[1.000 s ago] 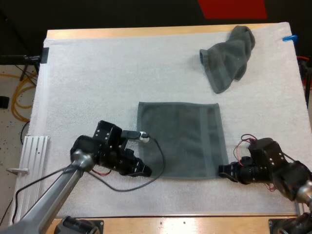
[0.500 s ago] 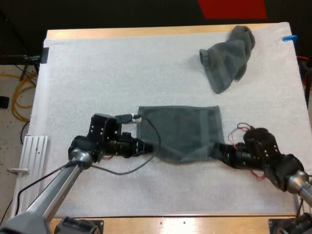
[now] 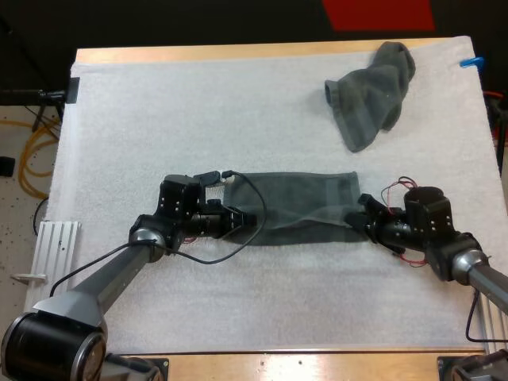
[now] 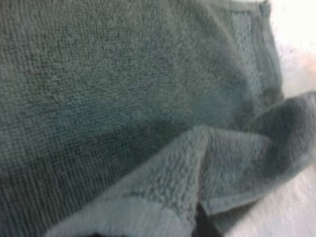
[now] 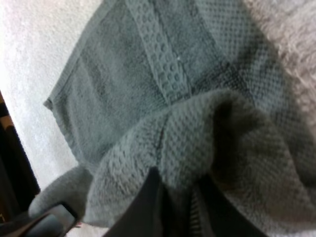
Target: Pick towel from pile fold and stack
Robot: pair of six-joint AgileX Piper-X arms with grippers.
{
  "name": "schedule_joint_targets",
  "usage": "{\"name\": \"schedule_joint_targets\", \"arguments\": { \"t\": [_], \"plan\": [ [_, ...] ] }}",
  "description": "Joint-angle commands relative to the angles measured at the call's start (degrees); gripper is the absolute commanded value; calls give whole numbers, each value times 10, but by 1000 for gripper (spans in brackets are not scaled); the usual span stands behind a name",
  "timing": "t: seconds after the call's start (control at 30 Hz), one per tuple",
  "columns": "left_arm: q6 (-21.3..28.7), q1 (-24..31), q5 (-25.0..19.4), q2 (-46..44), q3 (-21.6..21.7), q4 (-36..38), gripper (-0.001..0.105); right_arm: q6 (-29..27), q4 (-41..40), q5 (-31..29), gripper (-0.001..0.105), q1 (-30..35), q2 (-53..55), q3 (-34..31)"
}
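A dark grey-green towel [image 3: 305, 202] lies spread on the white mat [image 3: 159, 111], its near edge lifted and carried over toward its far edge. My left gripper [image 3: 243, 221] is shut on the near left corner. My right gripper [image 3: 362, 214] is shut on the near right corner. In the right wrist view two black fingers [image 5: 147, 205] pinch a bunched fold of the towel [image 5: 148, 84]. The left wrist view looks down on the towel [image 4: 113, 89], with a raised flap of it [image 4: 163, 182] close to the camera. A second, crumpled towel [image 3: 373, 94] lies at the far right of the mat.
Bare mat stretches across the far left and along the near side of the towel. A metal rail [image 3: 54, 252] sits off the table's left edge. The crumpled towel is well apart from both arms.
Both grippers have moved away from the table's near side with the towel's near edge, so the towel now shows as a narrower band, half its earlier depth.
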State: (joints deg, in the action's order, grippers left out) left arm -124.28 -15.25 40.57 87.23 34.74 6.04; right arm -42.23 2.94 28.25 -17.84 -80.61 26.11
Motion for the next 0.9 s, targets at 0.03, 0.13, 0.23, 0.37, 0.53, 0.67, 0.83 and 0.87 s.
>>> {"name": "schedule_joint_targets", "arguments": {
  "t": [0.03, 0.13, 0.23, 0.37, 0.53, 0.67, 0.83, 0.87],
  "plan": [
    [-7, 0, -39, -1, 3, -20, 0, 0, 30, 5, 0, 4, -8, 4],
    [-7, 0, -76, -1, 3, -21, 0, 0, 60, -1, 0, 4, -15, 4],
    [-1, 0, -80, -1, 3, -21, 0, 0, 77, -3, 0, 4, -17, 4],
    [14, 0, -73, -1, 3, -27, 4, 0, 80, -12, 9, 4, -17, 4],
    [20, 0, -71, -1, 5, -45, 25, -40, 106, -10, 51, 4, -17, 4],
    [20, 0, -75, -1, 19, -47, 38, -92, 180, -20, 69, 4, -17, 5],
    [45, 0, -74, -12, 55, -46, 43, -146, 229, -44, 69, 4, -9, 27],
    [62, 0, -74, -22, 64, -40, 47, -161, 224, -44, 69, 4, -3, 36]
  ]
}}
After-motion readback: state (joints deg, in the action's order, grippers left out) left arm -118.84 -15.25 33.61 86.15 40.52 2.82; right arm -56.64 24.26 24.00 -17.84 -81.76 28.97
